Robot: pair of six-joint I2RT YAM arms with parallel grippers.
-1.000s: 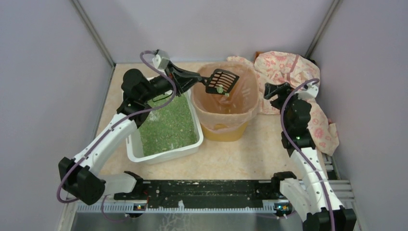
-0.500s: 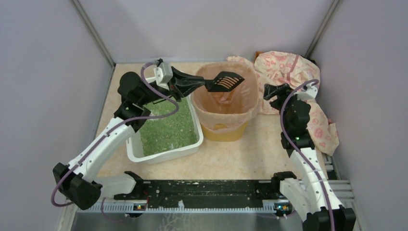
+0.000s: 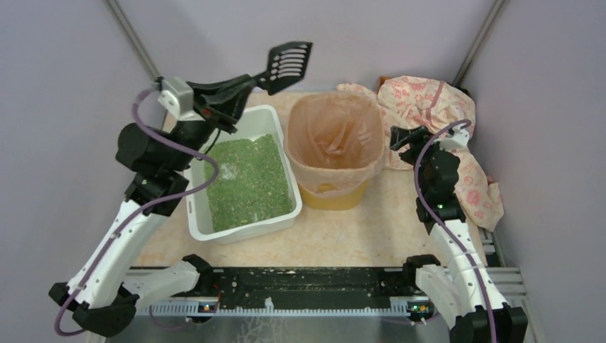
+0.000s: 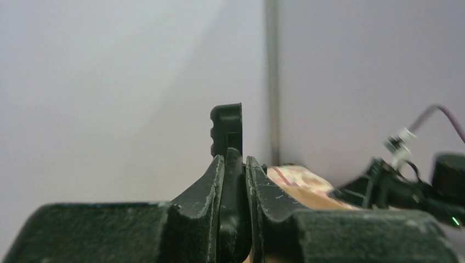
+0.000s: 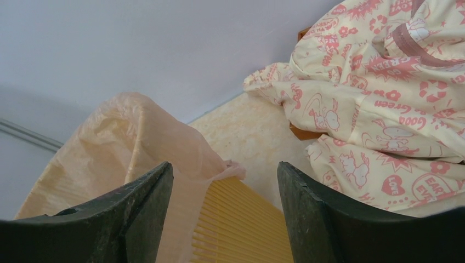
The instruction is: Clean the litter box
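A white litter box filled with green litter sits left of centre. To its right stands a yellow bin lined with a pale orange bag. My left gripper is raised high over the box's far end, shut on the handle of a black slotted scoop that points up toward the back wall. In the left wrist view the scoop rises edge-on between the fingers. My right gripper hangs open just right of the bin, nothing between its jaws.
A cream cloth with pink prints is heaped at the back right and trails down the right side, also in the right wrist view. Grey walls close in the left, back and right. A black rail runs along the near edge.
The left arm has lifted the scoop out from over the bin and swung it up and left, above the litter box's far end. The right arm has stayed put.
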